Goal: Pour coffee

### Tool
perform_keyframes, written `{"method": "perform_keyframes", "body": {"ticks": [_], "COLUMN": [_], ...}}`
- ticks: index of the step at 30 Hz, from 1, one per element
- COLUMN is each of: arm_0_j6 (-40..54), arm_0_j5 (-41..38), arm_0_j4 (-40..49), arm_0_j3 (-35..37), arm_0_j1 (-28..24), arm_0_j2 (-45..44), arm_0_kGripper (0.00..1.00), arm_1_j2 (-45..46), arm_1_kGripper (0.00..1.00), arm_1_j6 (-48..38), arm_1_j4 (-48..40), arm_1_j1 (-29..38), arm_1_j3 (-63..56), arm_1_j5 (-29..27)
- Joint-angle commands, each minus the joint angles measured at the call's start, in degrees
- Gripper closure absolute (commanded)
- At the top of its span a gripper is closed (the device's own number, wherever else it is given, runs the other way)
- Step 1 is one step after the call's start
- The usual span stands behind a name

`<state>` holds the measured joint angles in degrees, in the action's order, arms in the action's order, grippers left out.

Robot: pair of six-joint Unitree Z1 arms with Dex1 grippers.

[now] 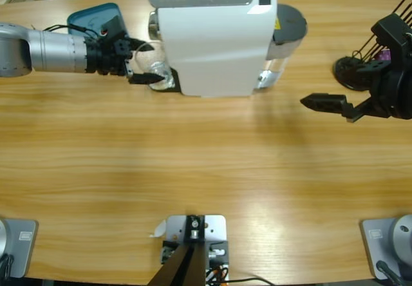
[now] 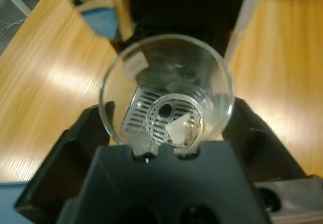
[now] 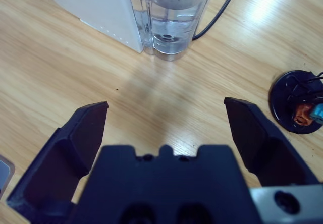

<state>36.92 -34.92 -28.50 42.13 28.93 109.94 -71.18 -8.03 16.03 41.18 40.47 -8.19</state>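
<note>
Small clear glass [image 2: 166, 95]: no liquid visible inside, upright on coffee machine [image 1: 212, 38] grille, between left hand's open fingers. Right hand [image 3: 166, 128]: spread wide above bare tabletop [image 1: 206, 163].

Clear glass cup [image 2: 166, 90], glossy wooden table [image 1: 193, 157].

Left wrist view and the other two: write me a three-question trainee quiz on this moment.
1. True or false: the left claw has its jaws on either side of a clear glass.
2. What stands between the right claw jaws? A) a capsule B) nothing C) a glass
3. Fill in: the glass sits on the drip grille of the white ___ machine.

Key: 1 true. 2 B; its jaws stand wide apart over bare table. 3 coffee.
</note>
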Motion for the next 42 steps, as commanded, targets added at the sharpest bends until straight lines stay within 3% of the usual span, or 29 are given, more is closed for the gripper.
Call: {"method": "perform_keyframes", "body": {"ticks": [1,12,14,16,18,19,20,23,24,27,33,42], "arm_0_j6": [-1.06,-3.51,-7.90,-13.77,-20.21,-22.35,-24.18,-27.55,-27.61,-27.64,-27.78,-29.88], "arm_0_j5": [-4.49,1.77,4.37,6.99,12.45,15.95,18.59,21.98,22.21,22.84,24.99,27.76], "arm_0_j4": [0.38,0.50,0.60,1.25,5.91,9.25,12.17,21.05,22.49,24.02,24.02,23.86], "arm_0_j3": [-3.97,-10.31,-13.30,-16.52,-17.94,-17.80,-17.56,-15.87,-15.92,-15.41,-15.50,-15.59], "arm_0_j1": [-2.58,-4.58,-4.58,-4.30,-1.84,-0.22,1.04,3.59,4.59,7.32,7.37,7.37], "arm_0_j2": [-0.92,-12.13,-15.98,-21.08,-27.02,-29.38,-31.38,-35.74,-36.53,-38.04,-38.33,-37.43], "arm_0_kGripper": [0.004,0.004,0.004,0.002,0.000,0.000,0.000,0.000,0.000,0.000,0.000,0.000], "arm_1_j2": [-1.36,-0.50,-0.29,-0.25,-1.36,-2.54,-4.14,-11.20,-13.16,-18.87,-27.87,-29.54], "arm_1_kGripper": [0.000,0.000,0.015,0.134,0.091,0.124,0.249,0.852,0.993,1.000,1.000,1.000], "arm_1_j6": [0.47,-0.06,-1.60,-1.57,-1.55,-1.55,-1.07,1.19,1.35,1.35,-1.58,-3.48], "arm_1_j4": [-0.74,0.48,3.17,4.68,5.73,6.59,7.31,12.29,12.75,13.50,19.50,23.31], "arm_1_j1": [-0.66,-0.66,-0.73,-2.14,-4.42,-5.69,-6.97,-10.19,-10.35,-10.91,-11.07,-11.12], "arm_1_j3": [-0.23,2.61,6.46,10.82,15.80,18.73,21.72,31.92,34.29,41.09,50.74,51.67], "arm_1_j5": [0.74,0.40,0.30,-0.28,-0.13,0.28,2.18,8.26,8.56,8.38,8.38,13.55]}}
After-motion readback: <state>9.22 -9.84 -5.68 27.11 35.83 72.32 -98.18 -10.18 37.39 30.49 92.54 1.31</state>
